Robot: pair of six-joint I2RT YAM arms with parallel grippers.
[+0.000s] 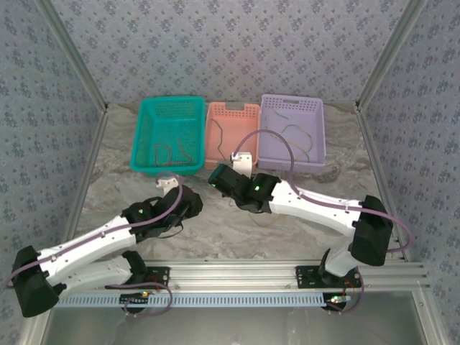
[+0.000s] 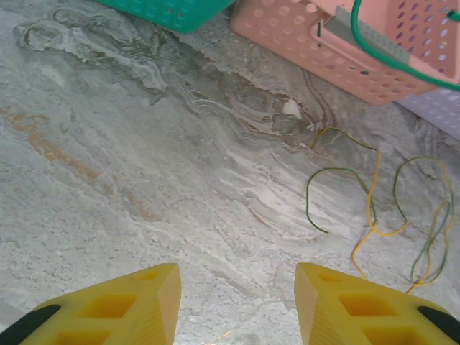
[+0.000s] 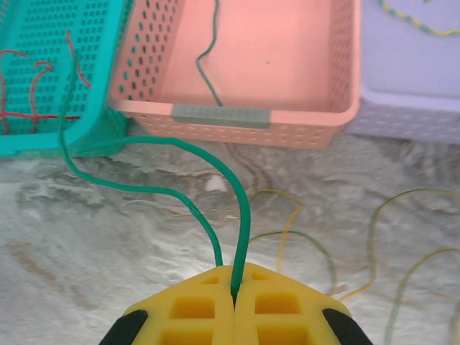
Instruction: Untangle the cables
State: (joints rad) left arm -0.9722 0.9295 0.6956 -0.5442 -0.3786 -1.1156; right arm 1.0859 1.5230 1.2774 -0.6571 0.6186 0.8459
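Green cable (image 3: 243,237), pinched in the clenched right hand (image 3: 235,284), runs toward ten or eleven o'clock, where the teal basket sits.

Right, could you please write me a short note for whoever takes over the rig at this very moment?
Right pincer: shut on the bright green cable, which loops off toward the teal basket.
Left pincer: open, empty, above bare table.
Done: red wires lie in the teal basket, a dark green wire in the pink basket, a yellow-green wire in the purple basket.
Left: a loose tangle of yellow and green wires on the table in front of the baskets; the held cable is not yet placed.
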